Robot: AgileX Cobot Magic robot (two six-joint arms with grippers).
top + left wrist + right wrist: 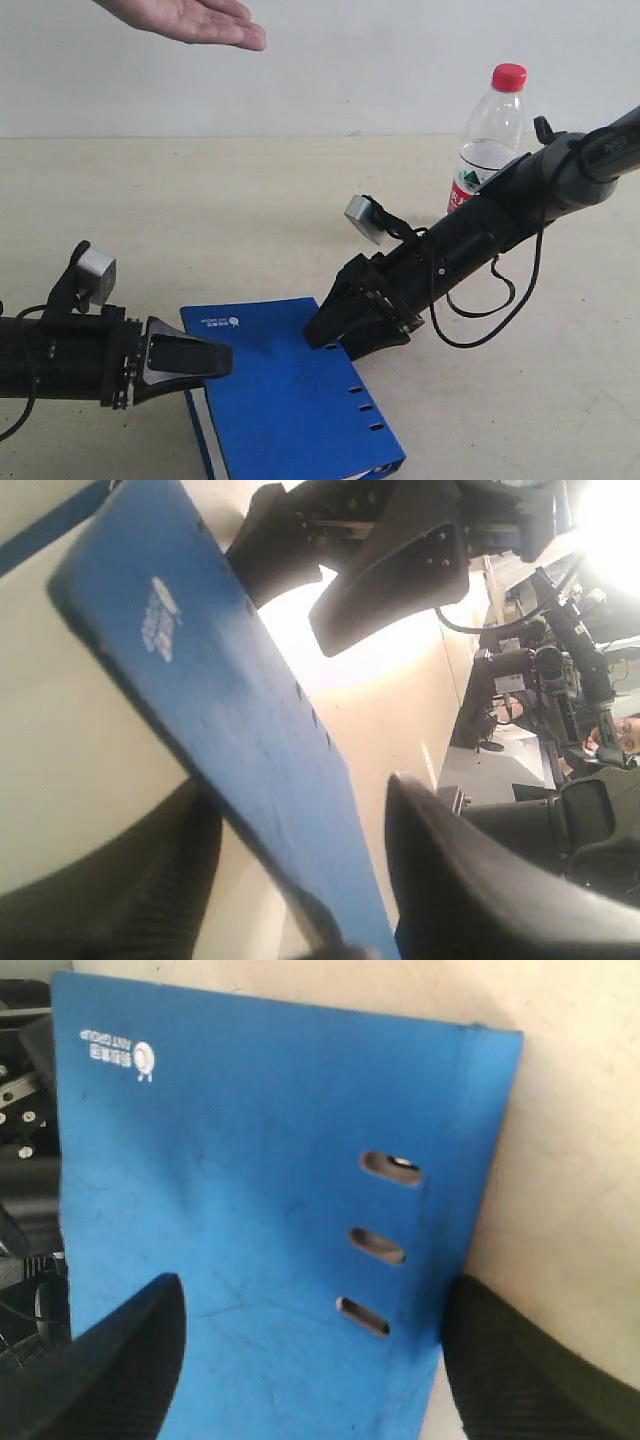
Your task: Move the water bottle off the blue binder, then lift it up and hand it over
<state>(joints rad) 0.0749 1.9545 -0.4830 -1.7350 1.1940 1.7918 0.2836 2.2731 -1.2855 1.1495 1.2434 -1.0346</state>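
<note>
Up at the far left a person's open hand point(195, 20) hangs over the table point(250, 200), and at the near left the left gripper point(220, 360) has its jaws apart around the left edge of the blue binder point(290, 400), with a gap showing on one side. The binder lies in the near middle, and the right gripper point(335, 340) sits spread wide over its slotted right edge, gripping nothing. The water bottle point(490, 140) is off the binder, standing upright on the table far right, behind the right arm.
</note>
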